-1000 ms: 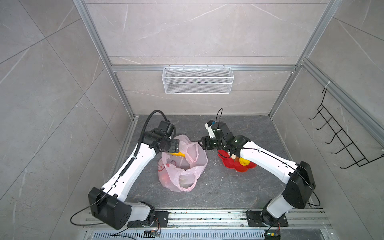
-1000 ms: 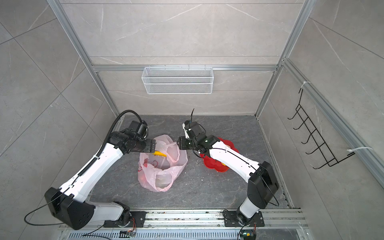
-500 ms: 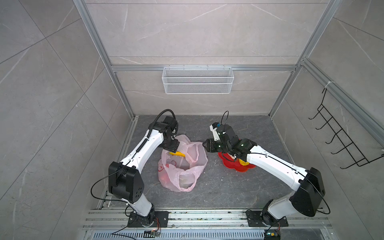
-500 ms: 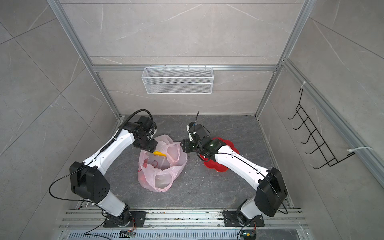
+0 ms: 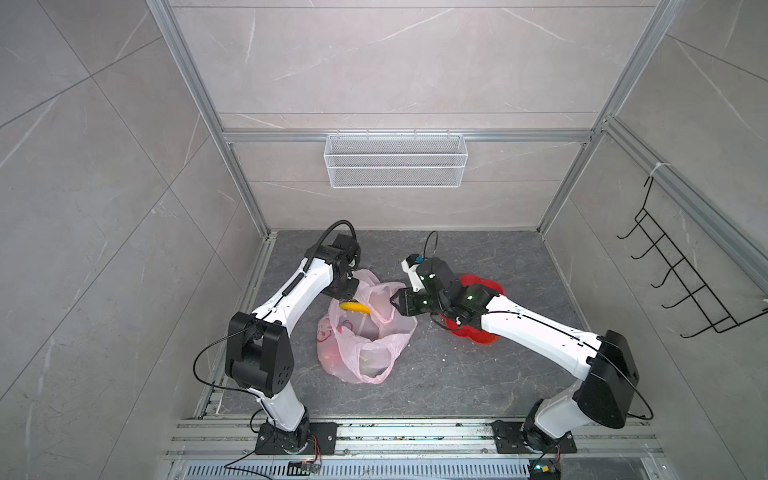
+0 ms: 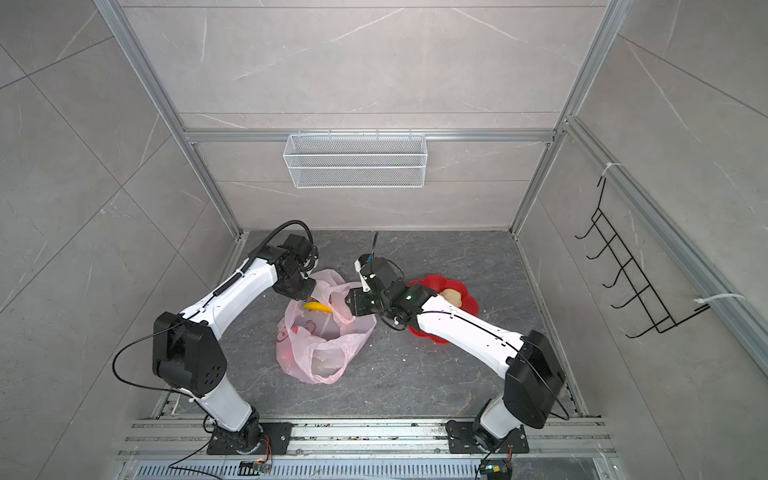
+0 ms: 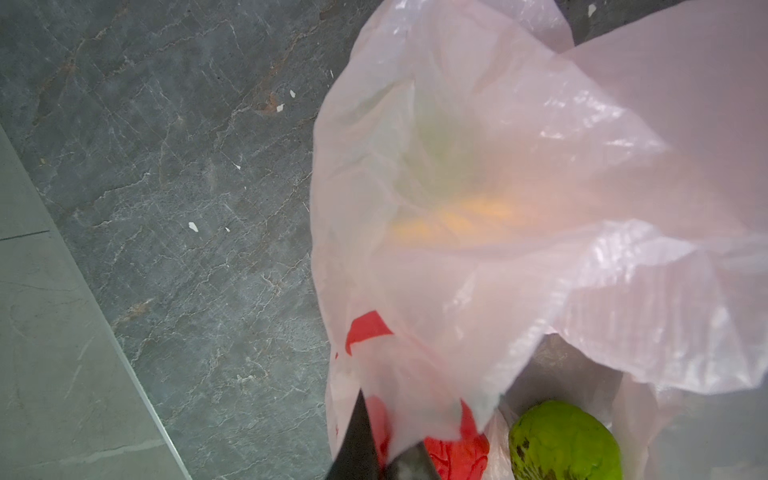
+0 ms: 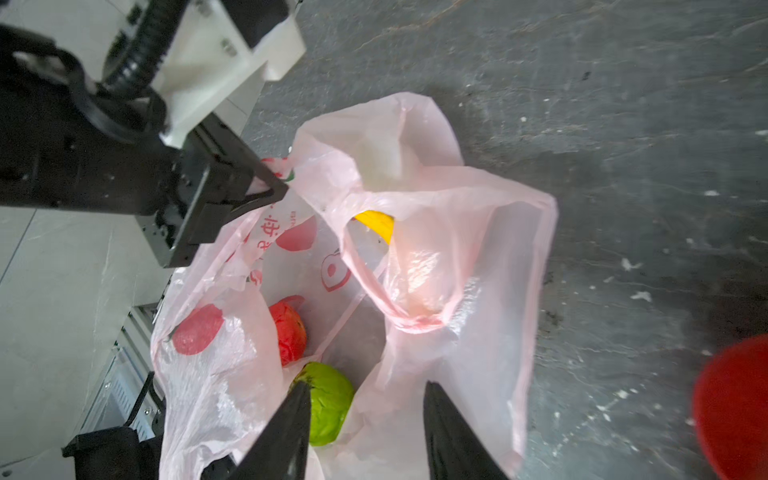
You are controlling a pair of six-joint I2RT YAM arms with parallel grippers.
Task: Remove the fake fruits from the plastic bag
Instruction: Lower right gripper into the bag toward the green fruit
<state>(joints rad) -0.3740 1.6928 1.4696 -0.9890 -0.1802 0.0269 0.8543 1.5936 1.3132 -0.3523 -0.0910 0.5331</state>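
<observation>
The pale-pink plastic bag (image 5: 361, 345) (image 6: 320, 353) lies on the dark floor with its mouth gaping. My left gripper (image 5: 347, 297) (image 7: 388, 424) is shut on the bag's rim at its far left side. In the bag I see fake fruits: a yellow banana (image 5: 354, 307) (image 8: 376, 222) near the rim, a red fruit (image 8: 289, 332) and a green one (image 8: 328, 399) (image 7: 565, 440). My right gripper (image 5: 392, 305) (image 8: 368, 399) is open at the bag's right handle, with film and the green fruit showing between its fingers.
A red flower-shaped dish (image 5: 486, 286) (image 6: 457, 291) sits right of the bag, under my right arm, with a beige lump (image 6: 451, 297) in it. A wire basket (image 5: 395, 166) hangs on the back wall, a black hook rack (image 5: 681, 282) on the right wall.
My left gripper has dropped onto the bag's rim and shut on it, and the left arm has swung into a new pose. My right gripper has edged toward the bag.
</observation>
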